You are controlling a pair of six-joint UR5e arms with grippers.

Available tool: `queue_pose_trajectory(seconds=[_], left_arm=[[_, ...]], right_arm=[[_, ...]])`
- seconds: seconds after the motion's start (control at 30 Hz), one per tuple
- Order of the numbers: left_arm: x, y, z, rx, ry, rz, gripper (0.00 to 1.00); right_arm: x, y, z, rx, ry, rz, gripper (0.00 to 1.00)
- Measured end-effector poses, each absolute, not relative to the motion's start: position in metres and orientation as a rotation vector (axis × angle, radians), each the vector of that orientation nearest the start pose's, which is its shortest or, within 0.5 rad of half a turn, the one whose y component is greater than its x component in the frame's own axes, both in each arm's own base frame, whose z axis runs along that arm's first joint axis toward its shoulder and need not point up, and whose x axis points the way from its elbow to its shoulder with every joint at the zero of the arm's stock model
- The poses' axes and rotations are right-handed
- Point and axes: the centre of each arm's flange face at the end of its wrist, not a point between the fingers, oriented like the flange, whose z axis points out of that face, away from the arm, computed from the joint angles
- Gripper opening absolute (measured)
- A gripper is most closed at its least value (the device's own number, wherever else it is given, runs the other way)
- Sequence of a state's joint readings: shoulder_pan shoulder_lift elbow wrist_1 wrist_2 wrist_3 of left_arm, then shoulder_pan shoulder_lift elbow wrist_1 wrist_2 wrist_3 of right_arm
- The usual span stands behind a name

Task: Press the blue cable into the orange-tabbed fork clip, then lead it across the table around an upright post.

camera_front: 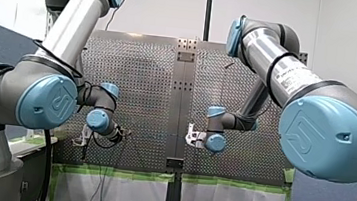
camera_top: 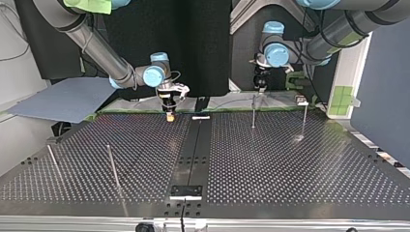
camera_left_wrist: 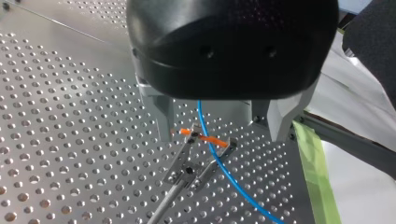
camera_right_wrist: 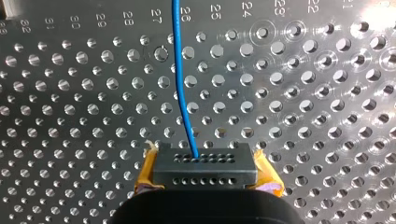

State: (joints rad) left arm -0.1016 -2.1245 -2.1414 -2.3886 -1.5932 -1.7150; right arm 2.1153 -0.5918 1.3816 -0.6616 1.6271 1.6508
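Note:
In the left wrist view the thin blue cable (camera_left_wrist: 232, 182) runs down from under my left gripper (camera_left_wrist: 223, 137), which is open. Its metal fingers (camera_left_wrist: 164, 119) stand on either side of the fork clip (camera_left_wrist: 189, 161). The cable passes between the clip's prongs at the orange tabs (camera_left_wrist: 215, 140). In the right wrist view my right gripper (camera_right_wrist: 208, 179) has its yellow pads (camera_right_wrist: 148, 175) shut on a black connector block (camera_right_wrist: 201, 164), from which the blue cable (camera_right_wrist: 180, 79) leads away over the plate. In the top view my right gripper (camera_top: 169, 114) hangs at the table's far edge.
Thin upright posts stand on the perforated table (camera_top: 270, 159): two at the top view's right (camera_top: 253, 111) (camera_top: 304, 118) and two at its left (camera_top: 113, 166) (camera_top: 53, 162). A black strip with a small bracket (camera_top: 186, 191) runs down the middle.

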Motion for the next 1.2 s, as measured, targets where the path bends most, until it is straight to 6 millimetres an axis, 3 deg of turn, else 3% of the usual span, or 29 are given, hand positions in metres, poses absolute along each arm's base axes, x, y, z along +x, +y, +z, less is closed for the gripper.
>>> queue_pose_trajectory(seconds=[0.47, 1.2], left_arm=[[0.435, -0.175, 0.042, -0.059, 1.940, -0.148, 1.00], [0.429, -0.208, 0.044, 0.005, 1.912, -0.375, 1.00]], right_arm=[[0.483, -0.541, 0.007, 1.669, -1.071, 1.513, 0.00], [0.484, -0.537, 0.004, 1.683, -1.079, 1.510, 0.00]])
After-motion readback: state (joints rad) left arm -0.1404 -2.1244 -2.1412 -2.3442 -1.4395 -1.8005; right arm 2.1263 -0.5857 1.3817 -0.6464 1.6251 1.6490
